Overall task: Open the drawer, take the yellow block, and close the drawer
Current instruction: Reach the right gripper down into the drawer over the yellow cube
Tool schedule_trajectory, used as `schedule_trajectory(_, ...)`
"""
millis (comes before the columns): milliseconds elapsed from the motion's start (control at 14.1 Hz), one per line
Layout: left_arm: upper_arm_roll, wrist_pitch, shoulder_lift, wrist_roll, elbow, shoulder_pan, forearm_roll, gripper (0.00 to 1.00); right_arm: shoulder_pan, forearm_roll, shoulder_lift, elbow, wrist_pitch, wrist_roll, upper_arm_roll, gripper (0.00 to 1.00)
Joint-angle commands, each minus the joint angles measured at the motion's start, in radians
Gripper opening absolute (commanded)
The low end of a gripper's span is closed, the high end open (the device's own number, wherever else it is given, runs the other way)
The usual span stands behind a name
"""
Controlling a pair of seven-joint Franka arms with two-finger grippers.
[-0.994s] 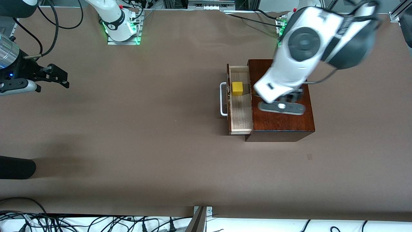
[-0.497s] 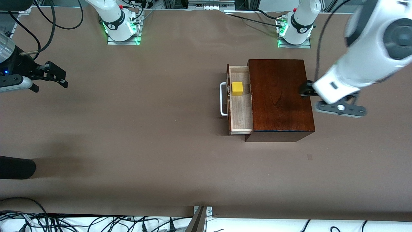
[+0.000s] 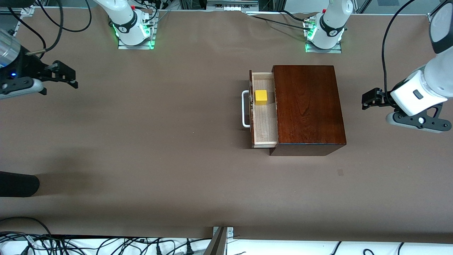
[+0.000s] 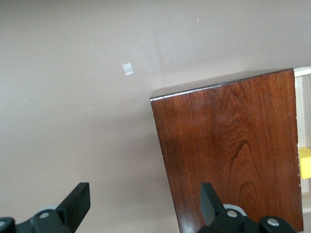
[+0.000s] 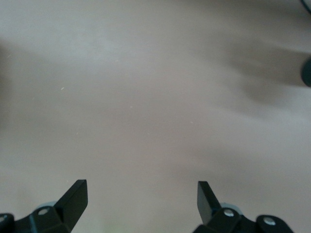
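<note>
Grippers first: left gripper [image 3: 368, 100] up in the air over bare table [image 3: 177, 141] at the left arm's end, just beside the wooden box [image 3: 308, 106] but not touching it, fingers [image 4: 80, 204] spread wide apart with nothing between them; in the left wrist view one finger sits over the tabletop and the other over the box's top edge. Right gripper [image 3: 69, 78] waits over bare table at the right arm's end, well apart from the box, fingers [image 5: 75, 196] also spread apart and empty, only brown surface under it in the right wrist view. Drawer [image 3: 263, 122] pulled partway out of the box toward the right arm's end, pale wood tray showing, white U-shaped handle [image 3: 244, 108] on its dark front. Yellow block [image 3: 261, 97] sits inside the open drawer, in the part of the tray farther from the front camera, close to the drawer front, upright and flat on the tray floor; a sliver of yellow also shows at the edge of the left wrist view next to the box top. Box is glossy dark mahogany, standing flat on the table, nearer the left arm's base [image 3: 324, 30] than the right arm's base [image 3: 132, 30]. Small pale mark [image 3: 340, 172] on the table, nearer the front camera than the box. Dark rounded object [image 3: 17, 184] at the edge of the table at the right arm's end, cannot tell what it is
</note>
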Motion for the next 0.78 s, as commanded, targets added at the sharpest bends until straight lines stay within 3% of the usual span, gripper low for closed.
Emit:
schedule_trajectory(0,0.125,0.184,-0.21,0.016,-0.301,-0.064,-0.071,1.0,0.068,0.018,0.005,0.01,-0.01,-0.074,0.049,1.0)
schedule_trajectory(284,0.163,0.301,-0.336,0.01,-0.486,-0.098,-0.071,1.0,0.229,0.018,0.037,0.012,0.007,-0.083,0.095,1.0)
schedule_trajectory(710,0.161,0.281,-0.317,0.02,-0.465,-0.08,-0.071,1.0,0.522,0.009,0.245,0.143,0.062,-0.097,0.099,1.0)
